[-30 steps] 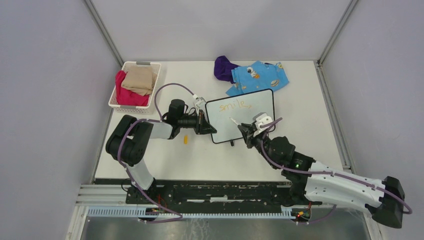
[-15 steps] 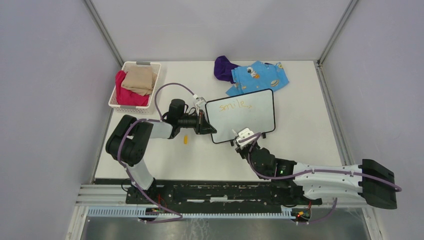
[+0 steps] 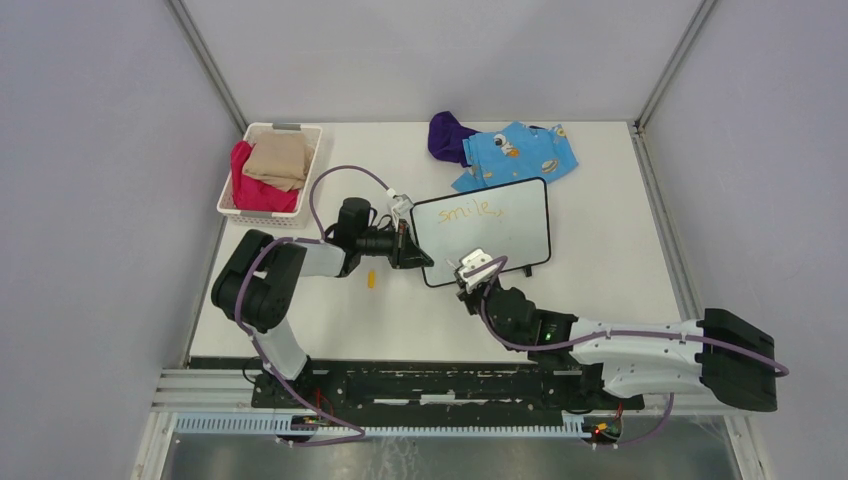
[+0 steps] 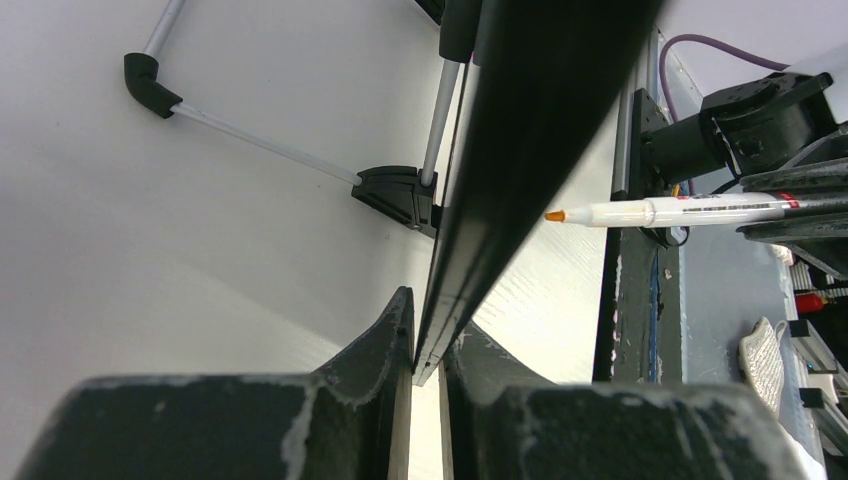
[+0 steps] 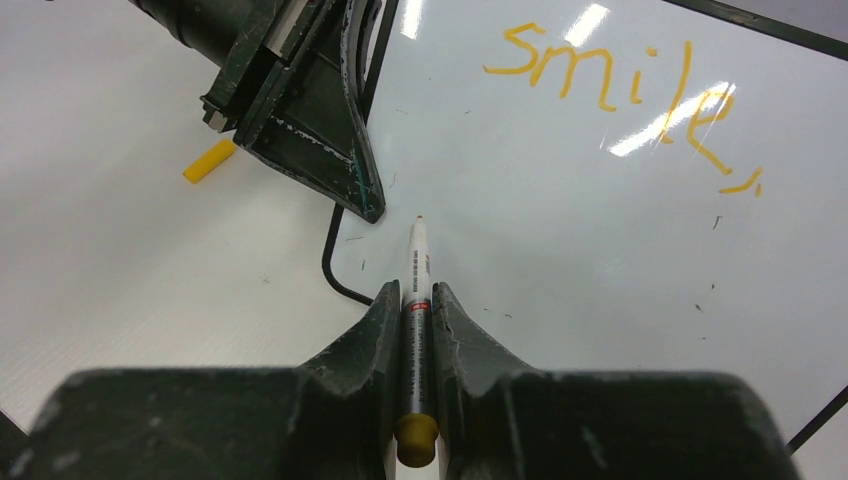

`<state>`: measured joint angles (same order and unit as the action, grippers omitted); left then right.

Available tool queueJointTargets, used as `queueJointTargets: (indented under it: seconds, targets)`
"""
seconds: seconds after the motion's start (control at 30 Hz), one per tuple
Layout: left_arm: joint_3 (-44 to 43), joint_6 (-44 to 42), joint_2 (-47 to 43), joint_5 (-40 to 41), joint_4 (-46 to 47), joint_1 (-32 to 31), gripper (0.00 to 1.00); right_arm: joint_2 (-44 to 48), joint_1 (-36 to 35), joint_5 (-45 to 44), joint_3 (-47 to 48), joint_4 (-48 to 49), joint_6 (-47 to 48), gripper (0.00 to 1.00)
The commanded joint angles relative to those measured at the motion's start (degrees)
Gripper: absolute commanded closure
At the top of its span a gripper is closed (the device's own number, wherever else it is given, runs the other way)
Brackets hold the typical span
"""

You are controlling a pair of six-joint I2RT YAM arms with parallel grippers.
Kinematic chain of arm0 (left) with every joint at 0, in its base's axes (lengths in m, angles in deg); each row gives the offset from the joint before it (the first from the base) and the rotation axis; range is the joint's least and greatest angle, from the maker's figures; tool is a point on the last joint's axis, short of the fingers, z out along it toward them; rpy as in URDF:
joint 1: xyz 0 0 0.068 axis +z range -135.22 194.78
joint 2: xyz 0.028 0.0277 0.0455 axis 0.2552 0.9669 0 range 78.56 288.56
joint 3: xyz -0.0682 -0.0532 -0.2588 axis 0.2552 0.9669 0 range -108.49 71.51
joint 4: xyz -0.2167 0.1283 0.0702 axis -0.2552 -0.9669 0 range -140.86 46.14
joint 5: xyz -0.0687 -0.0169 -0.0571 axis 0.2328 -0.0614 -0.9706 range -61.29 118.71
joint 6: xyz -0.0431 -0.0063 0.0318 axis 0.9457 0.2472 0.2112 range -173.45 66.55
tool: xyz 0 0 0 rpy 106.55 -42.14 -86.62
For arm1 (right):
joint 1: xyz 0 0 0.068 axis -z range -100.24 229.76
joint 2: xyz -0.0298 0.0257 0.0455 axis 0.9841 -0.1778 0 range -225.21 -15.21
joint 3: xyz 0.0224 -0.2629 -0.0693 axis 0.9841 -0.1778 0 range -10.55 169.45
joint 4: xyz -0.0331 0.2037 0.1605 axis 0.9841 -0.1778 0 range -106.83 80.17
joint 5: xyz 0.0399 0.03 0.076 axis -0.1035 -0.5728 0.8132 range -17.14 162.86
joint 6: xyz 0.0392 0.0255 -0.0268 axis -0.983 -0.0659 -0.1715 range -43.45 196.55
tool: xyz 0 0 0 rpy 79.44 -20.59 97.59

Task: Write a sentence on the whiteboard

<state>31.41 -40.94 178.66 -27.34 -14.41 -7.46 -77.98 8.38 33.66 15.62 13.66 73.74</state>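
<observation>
The right jaws pinch the marker (image 5: pixel 417 262), its tip pointing at the bare lower-left area of the whiteboard (image 5: pixel 560 230), under the sentence (image 5: pixel 620 95) reading only "smile,", while the left jaws clamp the board's left edge at mid-bench (image 3: pixel 620 290).

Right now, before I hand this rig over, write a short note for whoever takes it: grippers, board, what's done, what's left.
Left gripper: shut on the left edge of the whiteboard.
Right gripper: shut on the marker, with its tip over the board's lower left, seemingly just off the surface.
Done: the sentence has its first line, "smile,", in orange.
Left: the second line; the area below is blank.
</observation>
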Motion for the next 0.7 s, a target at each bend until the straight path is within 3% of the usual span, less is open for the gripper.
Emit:
queueJointTargets:
  seconds: [0.0, 0.67]
  targets:
    - [-0.09, -2.87, 0.64, 5.03, -4.32, -0.30, 0.98, -1.06, 0.66, -0.45, 2.40, 3.04, -1.61, 1.00]
    - [-0.11, -2.93, 0.71, 5.08, -4.37, -0.35, 0.98, -5.17, 3.95, -0.97, 3.78, 2.05, -3.45, 1.00]
